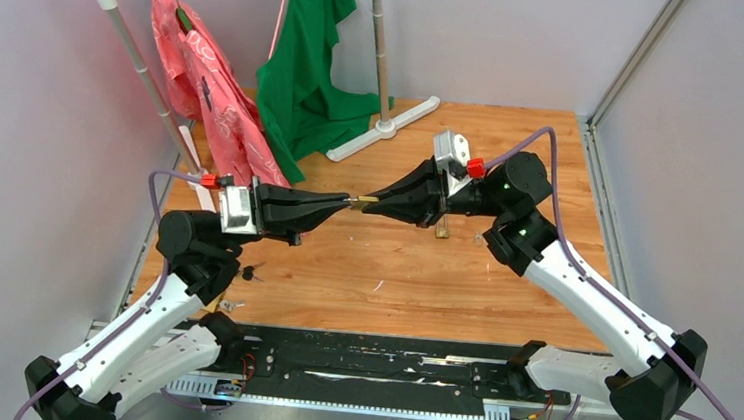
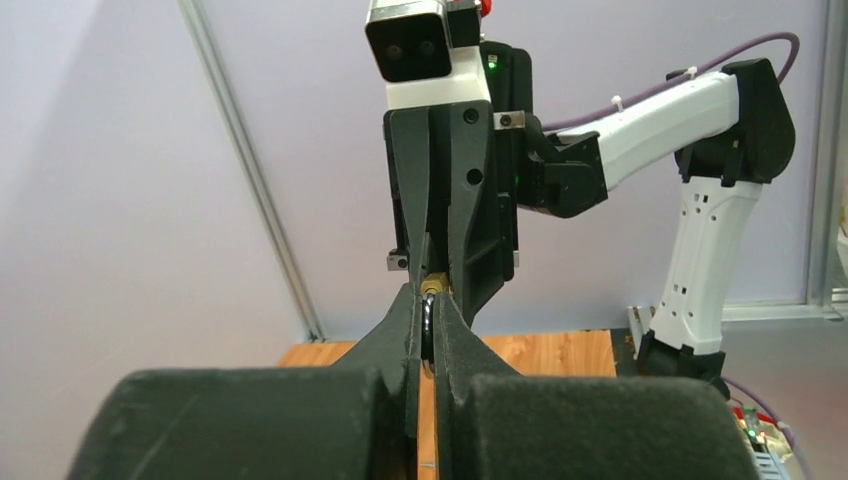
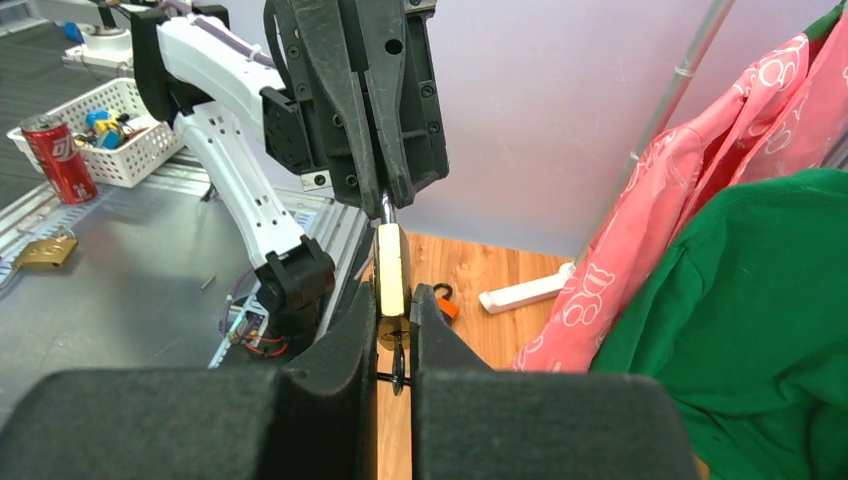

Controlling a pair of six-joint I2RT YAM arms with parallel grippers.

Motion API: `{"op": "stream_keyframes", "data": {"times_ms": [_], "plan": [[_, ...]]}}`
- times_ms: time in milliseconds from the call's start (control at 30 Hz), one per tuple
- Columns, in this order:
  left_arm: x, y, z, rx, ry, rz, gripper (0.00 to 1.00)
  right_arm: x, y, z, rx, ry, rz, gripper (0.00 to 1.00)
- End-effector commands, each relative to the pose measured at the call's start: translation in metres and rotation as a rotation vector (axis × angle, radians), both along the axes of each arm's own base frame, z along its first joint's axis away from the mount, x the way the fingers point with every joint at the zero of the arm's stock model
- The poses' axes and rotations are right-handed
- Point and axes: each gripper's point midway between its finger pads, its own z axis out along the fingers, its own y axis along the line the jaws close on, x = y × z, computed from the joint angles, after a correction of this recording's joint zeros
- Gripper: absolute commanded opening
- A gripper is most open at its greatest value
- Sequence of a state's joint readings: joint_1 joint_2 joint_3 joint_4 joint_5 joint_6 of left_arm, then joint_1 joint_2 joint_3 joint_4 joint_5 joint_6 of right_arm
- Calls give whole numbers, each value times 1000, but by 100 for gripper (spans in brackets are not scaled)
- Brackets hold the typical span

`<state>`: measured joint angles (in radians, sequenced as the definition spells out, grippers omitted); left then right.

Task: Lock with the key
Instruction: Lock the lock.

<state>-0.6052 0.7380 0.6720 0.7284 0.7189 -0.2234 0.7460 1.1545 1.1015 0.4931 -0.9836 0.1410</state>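
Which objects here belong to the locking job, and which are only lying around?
Belonging to the job:
- brass padlock, gripped between the right gripper fingers
- key under the padlock
- left gripper, closed on the padlock's shackle

Just lying about:
- pink garment and green garment on the clothes rack
- white basket
- red can

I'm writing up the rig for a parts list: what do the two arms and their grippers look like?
Both arms have white link shells with black joint housings and purple cables along them. The left gripper and right gripper have long, black, tapering fingers. Each wrist carries a silver-grey camera block with a red fitting. Small green lights glow on the right arm's black joints.
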Motion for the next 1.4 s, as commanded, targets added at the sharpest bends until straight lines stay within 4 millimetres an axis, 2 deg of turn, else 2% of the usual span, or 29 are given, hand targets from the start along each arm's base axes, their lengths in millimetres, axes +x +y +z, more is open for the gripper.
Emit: {"op": "stream_keyframes", "data": {"times_ms": [0,33,67,167,233,333,433,500,600,700,867,967,1000,1033,1067,1167,1233,1367], "plan": [[-21,-28,-81,263,193,-211,0,13,3,9,-17,-58,-115,0],[-19,-26,-81,276,184,-189,0,15,1,-1,-72,-59,-128,0],[-15,-23,-83,290,182,-169,0,16,-3,-10,-124,-57,-138,16],[-2,-15,-82,305,195,-96,0,21,-15,-41,-273,-46,-189,71],[7,-10,-81,308,202,-49,0,27,-26,-58,-347,-18,-235,75],[10,-7,-79,301,200,-21,0,24,-41,-74,-410,31,-224,77],[10,-7,-84,307,212,-18,0,22,-42,-86,-434,108,-213,78],[12,-6,-89,315,222,-8,0,25,-38,-98,-446,176,-210,74],[12,-6,-90,314,232,-8,0,28,-30,-117,-432,252,-204,62],[11,-6,-88,312,227,-11,0,25,-23,-115,-369,246,-179,53],[11,-5,-88,312,225,-8,0,22,-18,-118,-366,236,-147,41],[11,-6,-89,314,226,-12,0,26,-16,-122,-373,255,-156,24],[11,-6,-90,316,228,-11,0,26,-16,-121,-372,256,-155,17],[11,-6,-90,316,228,-12,0,26,-15,-121,-372,256,-153,6],[11,-6,-90,315,228,-11,0,26,-15,-121,-371,254,-153,1],[12,-4,-87,312,211,4,0,27,-19,-126,-392,244,-172,0],[16,0,-83,326,174,37,0,38,-26,-137,-419,247,-232,0],[40,23,-76,434,22,198,0,75,-57,-192,-486,400,-375,0]]}}
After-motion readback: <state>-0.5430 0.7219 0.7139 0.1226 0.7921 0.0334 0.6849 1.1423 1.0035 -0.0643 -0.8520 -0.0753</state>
